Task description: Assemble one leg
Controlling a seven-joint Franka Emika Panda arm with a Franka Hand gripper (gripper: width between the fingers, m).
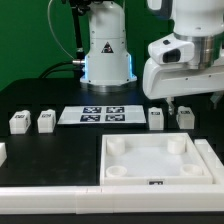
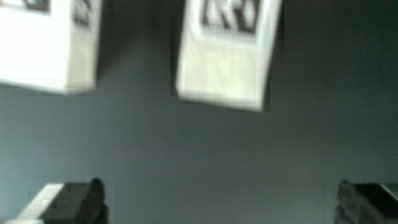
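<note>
Several small white legs with black-and-white tags stand on the black table. Two are at the exterior view's left (image 1: pixel 19 122) (image 1: pixel 46 121) and two at its right (image 1: pixel 156 118) (image 1: pixel 186 116). My gripper (image 1: pixel 178 102) hangs just above the right pair, its fingers spread apart below the hand. In the wrist view two legs (image 2: pixel 50 45) (image 2: pixel 231 52) show ahead of the open, empty gripper (image 2: pixel 222 205); its fingertips (image 2: pixel 75 203) are wide apart with only dark table between them. The large white square tray (image 1: pixel 200 160) with round corner sockets lies in front.
The marker board (image 1: pixel 101 115) lies flat at the middle of the table. The robot base (image 1: pixel 107 50) stands behind it. A white rail (image 1: pixel 50 197) runs along the table's front edge, and a white part edge (image 1: pixel 2 153) shows at the far left.
</note>
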